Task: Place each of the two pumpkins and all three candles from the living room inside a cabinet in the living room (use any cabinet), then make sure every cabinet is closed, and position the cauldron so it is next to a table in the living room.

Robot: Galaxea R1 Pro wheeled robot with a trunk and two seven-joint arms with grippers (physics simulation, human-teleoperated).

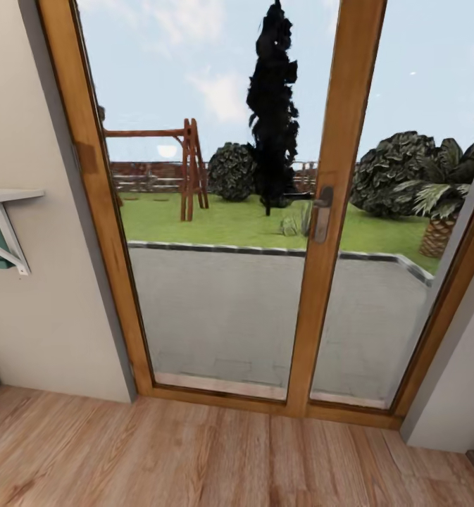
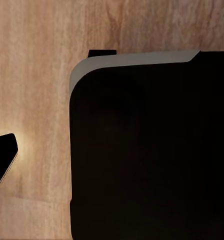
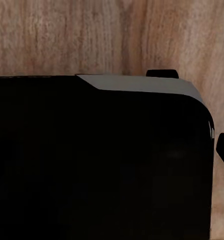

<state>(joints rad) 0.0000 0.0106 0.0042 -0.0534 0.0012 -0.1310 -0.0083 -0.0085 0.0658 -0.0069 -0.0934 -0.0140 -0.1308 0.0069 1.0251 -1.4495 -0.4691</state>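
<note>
Down at the wrist cameras, neither gripper's fingers are plain enough to judge: whether each pair is spread or pressed together cannot be told. In the left wrist view a dark wedge (image 2: 3, 159) pokes in at the frame's edge, perhaps a fingertip, though it is too cut off to be sure. Beside it sits a large black rounded-corner body (image 2: 152, 155) with a pale grey bevelled rim, seemingly part of the robot itself, over the wooden floor (image 2: 37, 75). The right wrist view gives the same kind of black slab (image 3: 97, 160) with its grey edge, above warm wood grain (image 3: 67, 35).

Further out, the head view faces a glazed double door (image 1: 335, 211) framed in honey-coloured wood, its metal handle (image 1: 322, 211) on the central upright. Pale plank flooring (image 1: 194, 458) runs up to the threshold. A beige wall (image 1: 32, 296) stands at the left, carrying a white bracketed shelf (image 1: 8, 218). Through the glass lie a grey paved patio (image 1: 222, 310), green lawn, a wooden swing frame (image 1: 191, 169), a tall dark cypress (image 1: 272, 105) and rounded shrubs (image 1: 395, 172).
</note>
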